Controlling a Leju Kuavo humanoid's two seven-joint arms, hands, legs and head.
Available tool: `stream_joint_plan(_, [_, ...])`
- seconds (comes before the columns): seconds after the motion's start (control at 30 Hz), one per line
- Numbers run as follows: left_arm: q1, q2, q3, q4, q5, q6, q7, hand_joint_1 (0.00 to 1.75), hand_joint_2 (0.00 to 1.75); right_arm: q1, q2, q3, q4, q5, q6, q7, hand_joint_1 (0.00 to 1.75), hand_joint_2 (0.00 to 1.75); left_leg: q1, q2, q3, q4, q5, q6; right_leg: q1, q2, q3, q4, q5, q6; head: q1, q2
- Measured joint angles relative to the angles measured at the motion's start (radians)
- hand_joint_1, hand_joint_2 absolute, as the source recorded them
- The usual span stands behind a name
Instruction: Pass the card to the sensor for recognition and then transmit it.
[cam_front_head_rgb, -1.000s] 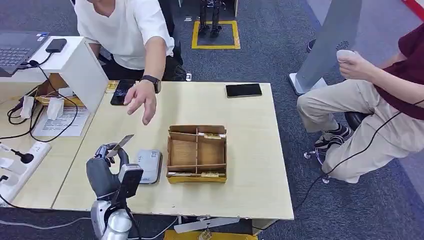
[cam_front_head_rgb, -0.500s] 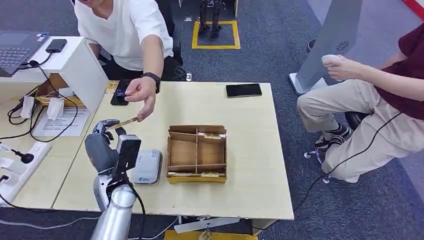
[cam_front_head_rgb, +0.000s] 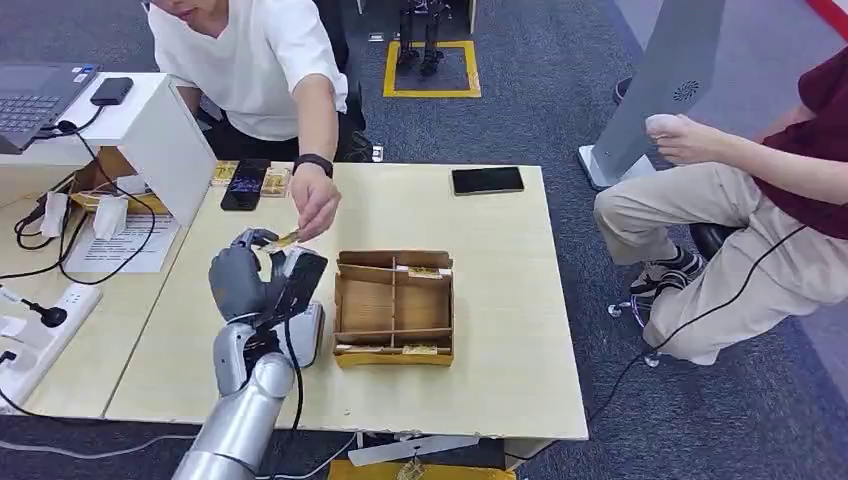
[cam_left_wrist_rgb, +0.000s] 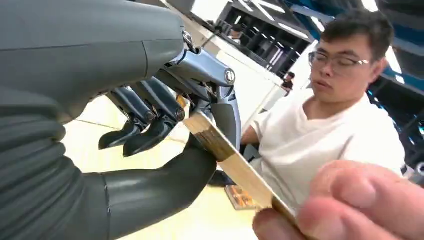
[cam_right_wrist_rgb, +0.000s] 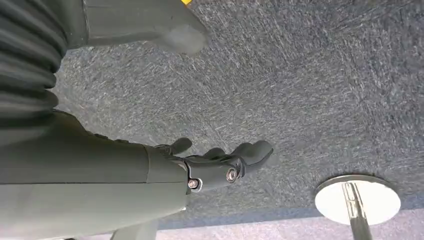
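card (cam_front_head_rgb: 287, 238) — long axis toward person's hand (cam_front_head_rgb: 315, 203)

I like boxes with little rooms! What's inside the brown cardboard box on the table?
The cardboard box has dividers, and the compartments look empty, with just bare cardboard floors. Small yellowish labels sit on its far and near walls. Its left edge is partly hidden behind the robot's left hand.

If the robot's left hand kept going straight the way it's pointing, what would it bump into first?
Most likely the person's hand in the white shirt, already pinching the far end of the thin tan card that the left hand holds out. Depth is hard to judge, but they look almost touching.
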Motion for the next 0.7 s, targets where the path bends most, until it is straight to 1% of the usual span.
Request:
stream_joint_plan(0.1, [0.0, 0.005, -0.013, 0.015, 0.001, 0.0, 0.003, 1.73, 1.75, 0.0, -0.002, 0.002, 0.003, -0.003, 0.0, 0.0, 0.0, 1.75, 0.0, 0.0, 0.0, 0.0, 0.0, 0.0, 0.0, 0.0, 0.0, 0.0, 0.0, 0.0, 0.0, 0.0])
stream_joint_plan(0.13, [0.0, 0.006, -0.016, 0.018, 0.004, 0.0, 0.006, 1.19, 1.75, 0.0, -0.002, 0.002, 0.004, -0.007, 0.0, 0.0, 0.0, 1.75, 0.0, 0.0, 0.0, 0.0, 0.0, 0.0, 0.0, 0.0, 0.0, 0.0, 0.0, 0.0, 0.0, 0.0])
stream_joint_plan(0.17, [0.0, 0.007, -0.021, 0.021, 0.009, 0.0, 0.008, 0.03, 1.75, 0.0, -0.002, 0.002, 0.004, -0.008, 0.0, 0.0, 0.0, 1.75, 0.0, 0.0, 0.0, 0.0, 0.0, 0.0, 0.0, 0.0, 0.0, 0.0, 0.0, 0.0, 0.0, 0.0])
stream_joint_plan(0.2, [0.0, 0.008, -0.024, 0.024, 0.012, 0.0, 0.008, 0.0, 1.75, 0.0, -0.003, 0.002, 0.005, -0.01, 0.0, -0.001, 0.0, 1.75, 0.0, 0.0, 0.0, 0.0, 0.0, 0.0, 0.0, 0.0, 0.0, 0.0, 0.0, 0.0, 0.0, 0.0])
stream_joint_plan(0.37, [0.003, 0.009, -0.026, 0.029, 0.052, 0.0, 0.004, 0.0, 1.75, 0.001, -0.003, 0.002, 0.005, -0.022, 0.0, -0.007, 0.0, 1.75, 0.0, 0.0, 0.0, 0.0, 0.0, 0.0, 0.0, 0.0, 0.0, 0.0, 0.0, 0.0, 0.0, 0.0])
stream_joint_plan(0.5, [0.005, 0.009, -0.026, 0.029, 0.06, 0.0, 0.0, 0.0, 1.75, 0.001, -0.003, 0.002, 0.005, -0.026, 0.0, -0.008, 0.0, 1.75, 0.0, 0.0, 0.0, 0.0, 0.0, 0.0, 0.0, 0.0, 0.0, 0.0, 0.0, 0.0, 0.0, 0.0])
stream_joint_plan(0.7, [0.032, 0.003, -0.021, -0.001, 0.097, 0.0, -0.091, 0.0, 1.75, 0.002, -0.003, 0.002, 0.004, -0.028, 0.0, -0.009, 0.0, 1.75, 0.0, 0.0, -0.001, 0.0, 0.0, 0.0, 0.0, 0.0, 0.0, 0.0, 0.0, 0.0, 0.0, 0.0])
